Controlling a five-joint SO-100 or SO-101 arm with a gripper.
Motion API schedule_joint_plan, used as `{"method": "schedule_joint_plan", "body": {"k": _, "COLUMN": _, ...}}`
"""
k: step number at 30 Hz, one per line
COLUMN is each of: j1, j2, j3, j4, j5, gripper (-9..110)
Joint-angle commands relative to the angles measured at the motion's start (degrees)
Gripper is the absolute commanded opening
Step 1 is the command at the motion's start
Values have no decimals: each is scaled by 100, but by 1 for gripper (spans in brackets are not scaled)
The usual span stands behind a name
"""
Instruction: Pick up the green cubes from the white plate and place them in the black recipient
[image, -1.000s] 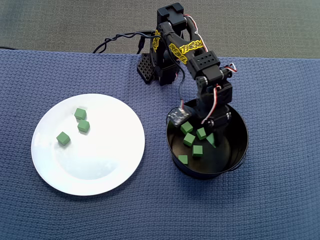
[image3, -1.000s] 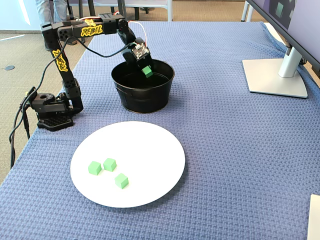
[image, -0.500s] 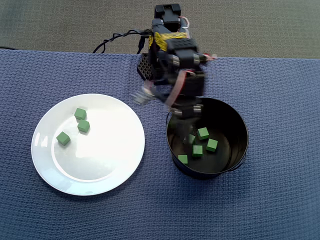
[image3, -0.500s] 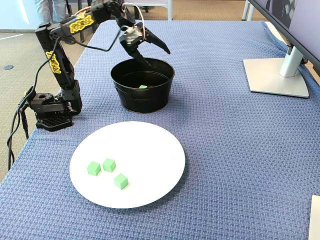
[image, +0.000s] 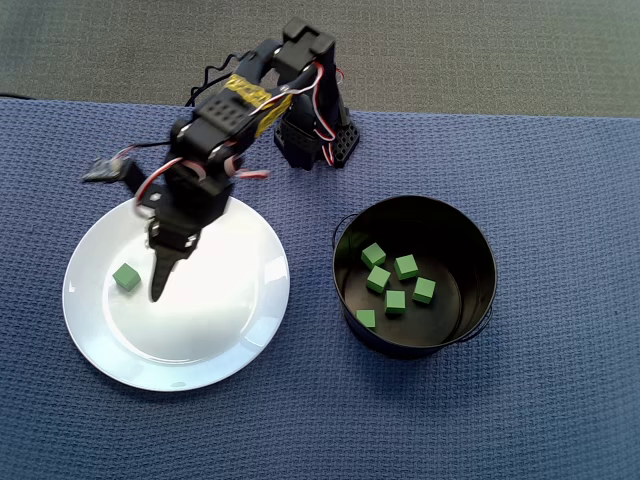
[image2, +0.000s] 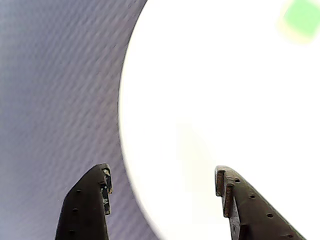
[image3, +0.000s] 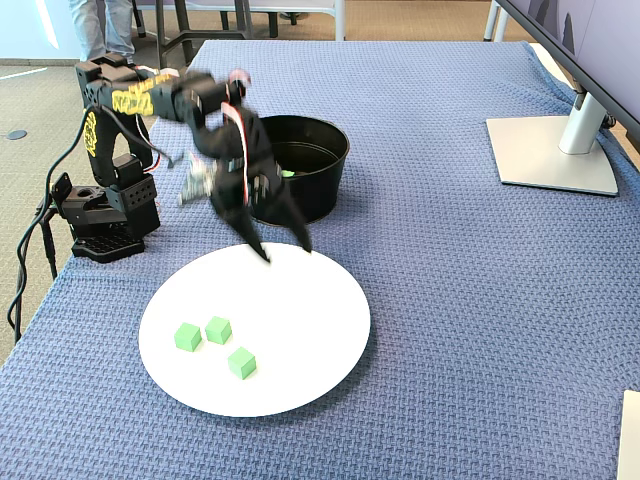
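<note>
Swung arm off the black recipient (image: 470, 300) since the previous frame; my tool (image3: 285, 250) now hangs spread and empty over the white plate (image3: 320, 360). Three green cubes (image3: 214, 329) remain there, six lie in the recipient.

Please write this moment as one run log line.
tool: open, empty, above round white plate | small green cubes: three on plate | round black metal bucket: six cubes

Small matte green cubes (image3: 217, 329) sit on a glossy white round plate (image3: 310, 340); the pot (image: 470, 300) is black, the woven cloth (image3: 480, 300) blue, the arm (image: 215, 130) black with yellow lettering.
</note>
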Motion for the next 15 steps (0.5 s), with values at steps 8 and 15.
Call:
{"method": "schedule_joint_plan", "body": {"k": 8, "j1": 1063, "j2": -1099, "j3": -431, "j4": -1274, "j5": -5238, "gripper": 24}}
{"method": "schedule_joint_plan", "body": {"k": 15, "j1": 1547, "j2": -1415, "j3": -773, "j4": -905, "j5": -7207, "gripper": 26}}
